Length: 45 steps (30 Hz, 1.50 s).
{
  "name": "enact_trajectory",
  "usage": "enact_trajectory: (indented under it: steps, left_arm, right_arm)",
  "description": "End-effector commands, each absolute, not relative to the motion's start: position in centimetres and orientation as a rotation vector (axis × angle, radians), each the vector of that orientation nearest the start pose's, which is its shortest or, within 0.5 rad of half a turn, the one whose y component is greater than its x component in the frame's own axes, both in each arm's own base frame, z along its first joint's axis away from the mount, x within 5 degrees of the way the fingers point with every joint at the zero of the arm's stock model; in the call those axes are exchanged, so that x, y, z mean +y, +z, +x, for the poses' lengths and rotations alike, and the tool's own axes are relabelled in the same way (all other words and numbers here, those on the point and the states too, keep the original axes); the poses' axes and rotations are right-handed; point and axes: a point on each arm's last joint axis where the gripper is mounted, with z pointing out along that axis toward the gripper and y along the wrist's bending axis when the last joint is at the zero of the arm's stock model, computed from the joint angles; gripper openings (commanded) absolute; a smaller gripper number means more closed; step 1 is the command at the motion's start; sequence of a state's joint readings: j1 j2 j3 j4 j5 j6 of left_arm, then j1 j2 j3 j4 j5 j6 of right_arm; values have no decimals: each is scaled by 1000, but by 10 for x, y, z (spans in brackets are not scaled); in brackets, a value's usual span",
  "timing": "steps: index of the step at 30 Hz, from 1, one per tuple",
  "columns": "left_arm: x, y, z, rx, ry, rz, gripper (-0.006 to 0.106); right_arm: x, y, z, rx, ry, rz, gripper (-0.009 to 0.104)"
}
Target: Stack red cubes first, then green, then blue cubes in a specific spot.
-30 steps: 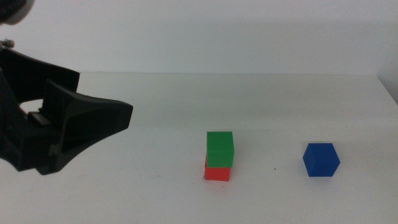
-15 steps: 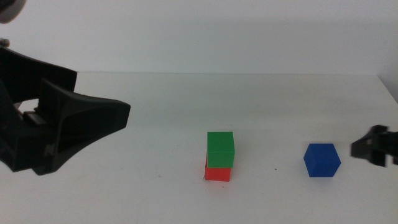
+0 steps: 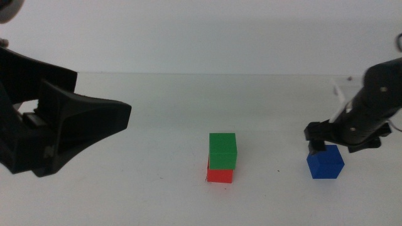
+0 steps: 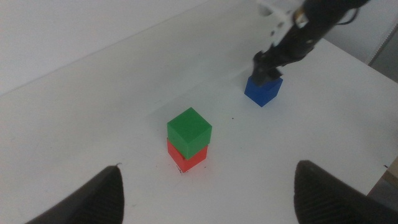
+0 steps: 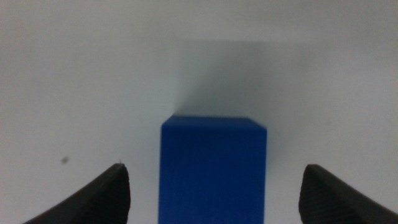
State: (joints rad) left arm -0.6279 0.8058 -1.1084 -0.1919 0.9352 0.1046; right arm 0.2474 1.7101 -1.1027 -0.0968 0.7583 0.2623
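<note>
A green cube (image 3: 222, 149) sits squarely on a red cube (image 3: 220, 174) near the table's middle. The specific spot is hidden. To the right, the blue cube (image 3: 325, 162) rests alone on the white table. My right gripper (image 3: 319, 142) hovers just above and behind it. In the right wrist view the blue cube (image 5: 213, 168) lies between the two wide-apart jaws, touching neither, so this gripper is open. My left gripper (image 3: 123, 117) waits at the far left, open and holding nothing; its wrist view shows the green cube (image 4: 189, 128), the red cube (image 4: 191, 159) and the blue cube (image 4: 263, 91).
The white table (image 3: 157, 201) ends in a far edge (image 3: 207, 74) against a pale wall. A tiny dark speck (image 3: 277, 171) lies between the stack and the blue cube. The right arm (image 3: 377, 100) slants down from the right side.
The right arm has come in from the right edge and lowered its gripper over the blue cube. The left gripper has stayed almost still. No cube has moved.
</note>
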Motion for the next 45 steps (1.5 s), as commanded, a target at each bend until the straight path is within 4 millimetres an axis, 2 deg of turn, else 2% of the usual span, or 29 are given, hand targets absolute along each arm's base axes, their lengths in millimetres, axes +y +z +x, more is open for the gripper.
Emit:
enact_trajectory:
  steps: [1,5,7,10,12,14,16,18,21,23,28,33,38,45]
  left_arm:
    - [-89,424,99,2000,-540,735,94]
    - [-89,424,99,2000,-540,735,94]
    - [-89,424,99,2000,-540,735,94]
    - [-89,424,99,2000,-540,735,94]
    - [-89,424,99,2000,-540,735,94]
    - [-89,424,99,2000,-540,735,94]
    - [-89,424,99,2000,-540,735,94]
    - [-89,424,99,2000,-540,735,94]
    - [-89,424,99,2000,-540,735,94]
    - [-89,424,99,2000,-540,735,94]
    - [-89,424,99,2000,-540,735,94]
    - [-89,424,99,2000,-540,735,94]
    - [-89,424,99,2000,-540,735,94]
    - [-89,424,99,2000,-540,735,94]
  right_arm:
    - [77,194,334,2864,-40,-74,93]
    - [79,171,343,2923,-61,-79,83]
    - [80,163,344,2939,-65,-81,68]
    - [79,159,344,2955,-75,-85,36]
    - [80,173,341,2948,-80,-88,22]
    - [86,197,337,2907,-82,-82,14]
    - [99,234,331,2838,-66,-49,12]
    - [120,270,322,2794,-61,-29,10]
    - [161,303,309,2779,-92,-46,10]
    - [188,310,305,2769,-73,-58,10]
    - [250,309,299,2744,-1,-115,10]
    - [287,304,301,2725,51,-126,10]
    - [298,292,306,2741,46,-117,10]
    - [294,288,311,2757,47,-71,10]
